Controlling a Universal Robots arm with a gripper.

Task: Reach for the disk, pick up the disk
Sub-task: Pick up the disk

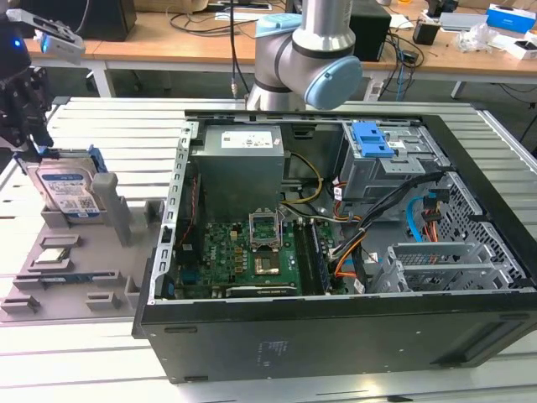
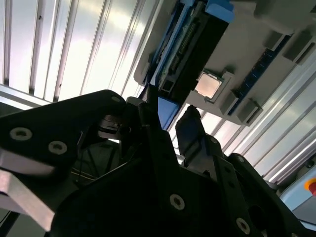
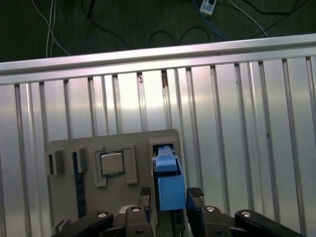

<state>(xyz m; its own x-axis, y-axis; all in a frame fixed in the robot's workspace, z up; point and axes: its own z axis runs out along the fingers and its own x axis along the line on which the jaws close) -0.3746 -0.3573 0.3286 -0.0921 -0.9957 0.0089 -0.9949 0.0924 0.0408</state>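
Small chip (image 3: pixel 112 163) just beside disk (image 3: pixel 168 191)

A ribbed metal table (image 1: pixel 92 126) is catching bright light along its slats. Beyond the table's far edge, wooden desks (image 1: pixel 151 48) are standing, carrying cables (image 1: pixel 201 21) and boxes (image 1: pixel 510 17). Past the table's rim, a dark floor (image 3: pixel 123 24) is showing, with loose wires (image 3: pixel 49 24) trailing across it.
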